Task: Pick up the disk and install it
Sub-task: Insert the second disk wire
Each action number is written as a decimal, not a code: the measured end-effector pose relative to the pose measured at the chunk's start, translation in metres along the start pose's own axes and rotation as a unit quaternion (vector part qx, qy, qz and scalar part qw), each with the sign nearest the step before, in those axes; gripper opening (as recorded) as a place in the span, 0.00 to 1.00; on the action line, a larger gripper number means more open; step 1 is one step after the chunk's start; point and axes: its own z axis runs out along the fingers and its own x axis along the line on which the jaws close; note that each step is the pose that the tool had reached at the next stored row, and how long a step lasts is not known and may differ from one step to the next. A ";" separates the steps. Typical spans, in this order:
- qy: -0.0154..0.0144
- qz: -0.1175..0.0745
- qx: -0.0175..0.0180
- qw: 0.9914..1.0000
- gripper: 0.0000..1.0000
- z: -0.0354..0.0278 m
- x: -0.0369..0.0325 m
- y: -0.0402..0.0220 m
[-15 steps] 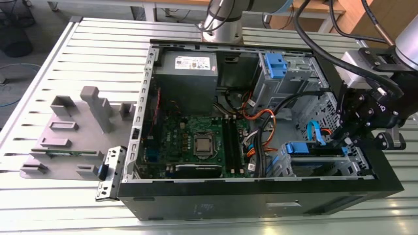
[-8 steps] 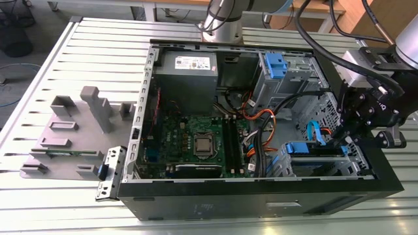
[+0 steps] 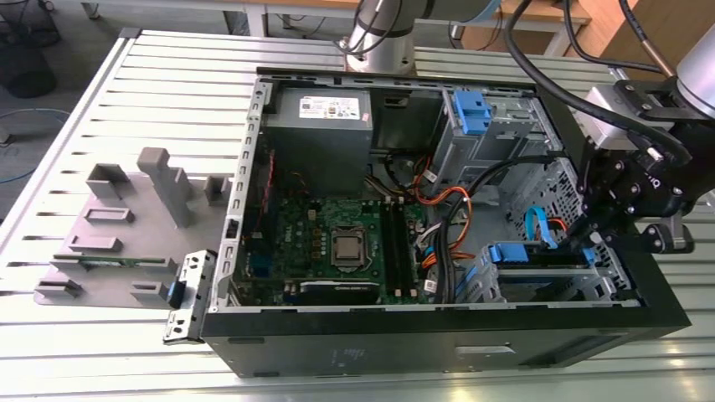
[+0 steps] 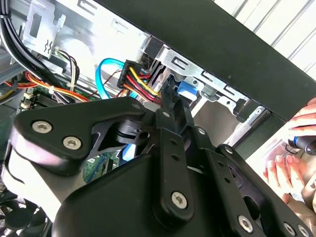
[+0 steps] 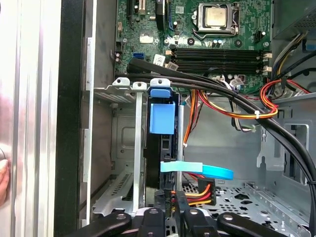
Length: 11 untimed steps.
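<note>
Disk stands on edge in the lower drive cage of the case, its blue carrier rail outermost. Gripper sits at its cabled end; fingers are part open. Judged rigid, dense, shock-sensitive; grip the rails, not the label face.

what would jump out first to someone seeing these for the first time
The open computer case on the slatted metal table, its green motherboard bare in the middle. Next, the robot's black hand reaching into the corner at the exterior view's right, where the disk with its bright blue rails sits on edge in a metal bay. A person's fingers also show just outside the case in the second wrist view.
</note>
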 end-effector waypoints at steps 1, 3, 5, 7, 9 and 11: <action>0.000 0.000 0.000 1.000 0.22 0.0001 0.0000 0.0000; 0.000 0.000 0.000 1.000 0.16 0.0001 0.0000 0.0000; 0.000 0.000 0.000 1.000 0.16 0.0002 0.0000 0.0000; 0.000 0.000 0.000 1.000 0.16 0.0002 0.0000 0.0000; 0.000 0.000 0.000 1.000 0.16 0.0003 0.0000 0.0000; 0.000 0.000 0.000 1.000 0.16 0.0005 -0.0002 0.0000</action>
